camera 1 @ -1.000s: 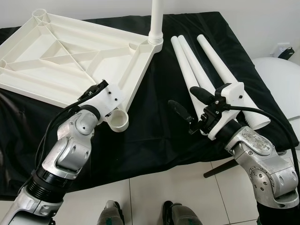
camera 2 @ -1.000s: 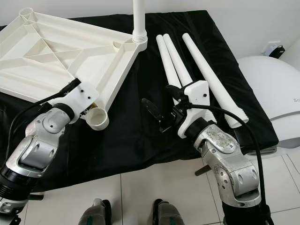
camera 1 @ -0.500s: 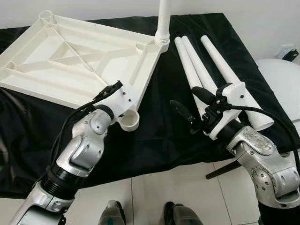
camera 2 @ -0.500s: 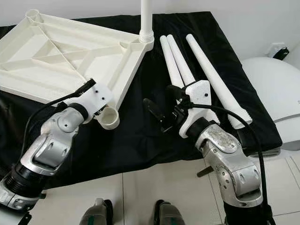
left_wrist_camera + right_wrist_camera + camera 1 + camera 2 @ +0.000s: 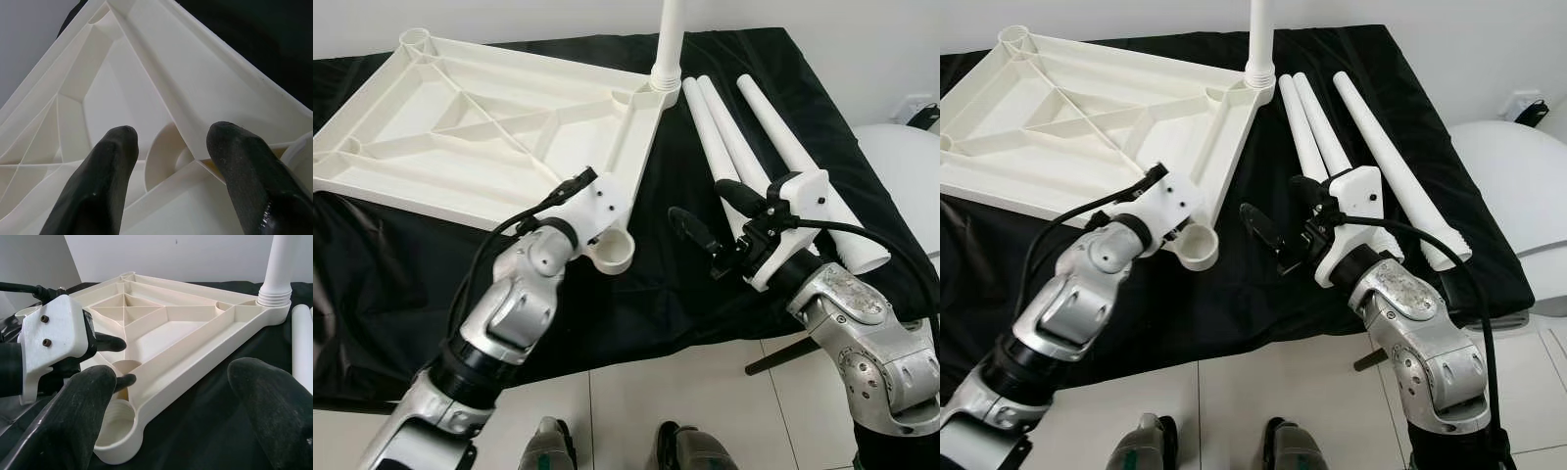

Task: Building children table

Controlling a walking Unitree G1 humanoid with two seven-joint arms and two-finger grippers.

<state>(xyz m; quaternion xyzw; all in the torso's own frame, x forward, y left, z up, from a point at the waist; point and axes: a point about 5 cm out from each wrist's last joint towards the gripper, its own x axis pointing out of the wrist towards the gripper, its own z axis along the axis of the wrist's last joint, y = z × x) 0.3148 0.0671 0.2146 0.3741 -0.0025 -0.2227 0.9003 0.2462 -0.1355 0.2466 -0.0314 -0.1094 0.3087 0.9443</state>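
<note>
Tabletop (image 5: 499,137) on seemingly black-draped surface (image 5: 636,284)

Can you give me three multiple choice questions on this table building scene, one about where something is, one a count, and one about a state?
1. Where is the left gripper?
A. at the near corner of the upturned tabletop, by the empty socket
B. on the loose legs
C. hanging over the floor tiles

2. How many loose legs lie on the black cloth beside the tabletop?
A. one
B. three
C. five

3. What state are the right gripper fingers in?
A. shut on a leg
B. shut on the cloth
C. open, holding nothing

Answers: 1 A, its fingers are over the tabletop's inner ribs next to the socket. 2 B, three white tubes lie side by side, with a fourth leg standing fitted in the far corner. 3 C, the two black fingers are apart above the cloth.
</note>
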